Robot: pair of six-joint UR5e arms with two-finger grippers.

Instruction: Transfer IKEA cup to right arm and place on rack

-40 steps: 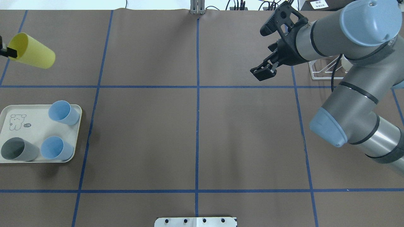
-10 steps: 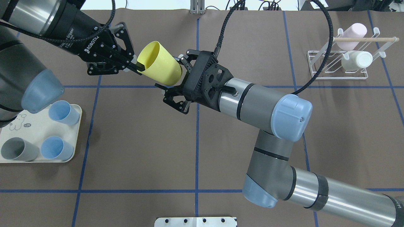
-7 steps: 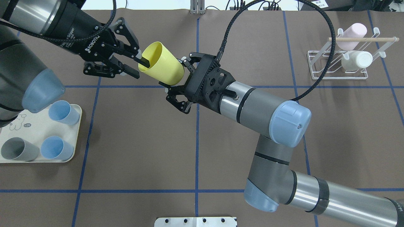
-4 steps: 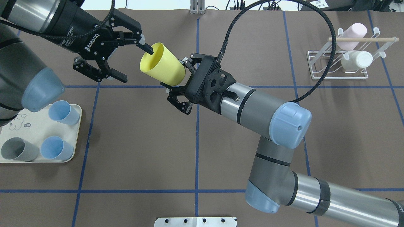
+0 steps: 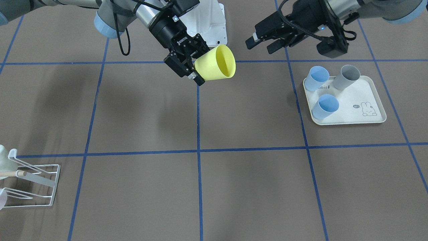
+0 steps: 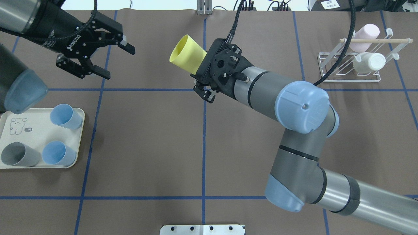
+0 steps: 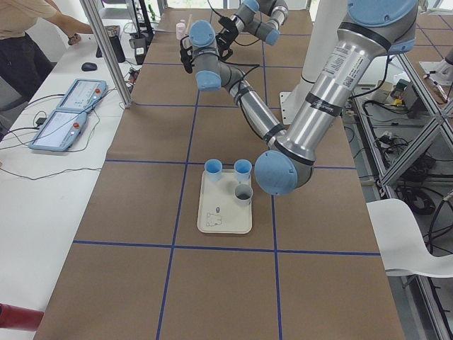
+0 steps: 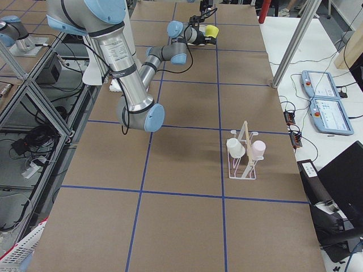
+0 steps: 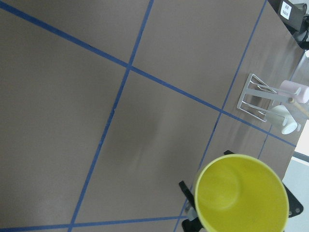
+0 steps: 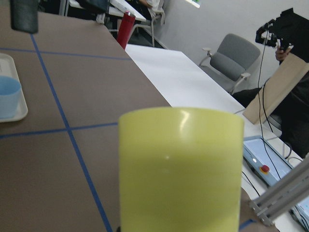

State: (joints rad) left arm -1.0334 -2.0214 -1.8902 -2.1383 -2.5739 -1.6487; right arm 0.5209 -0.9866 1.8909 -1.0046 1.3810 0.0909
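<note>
The right gripper (image 5: 198, 63) is clenched around the base end of the yellow cup (image 6: 186, 58). The cup hangs in the air above the brown table (image 6: 147, 147), tilted on its side with its open mouth pointing away from that gripper's palm. Out past the cup's mouth and well apart from it, the left gripper (image 6: 119, 64) hovers with its jaws spread wide and nothing between them. Its wrist view looks straight into the cup's yellow interior. The rack (image 6: 351, 80) stands on the table well behind the right gripper, on its wrist side and toward the robot's right. A pink cup (image 6: 367, 32) and a white cup (image 6: 367, 62) sit on the rack. On the robot's side of the left gripper, down on the table, a cream tray (image 6: 42, 133) carries two blue cups (image 6: 65, 116) and a grey cup (image 6: 18, 155), all far from the right gripper and the cup it holds.
</note>
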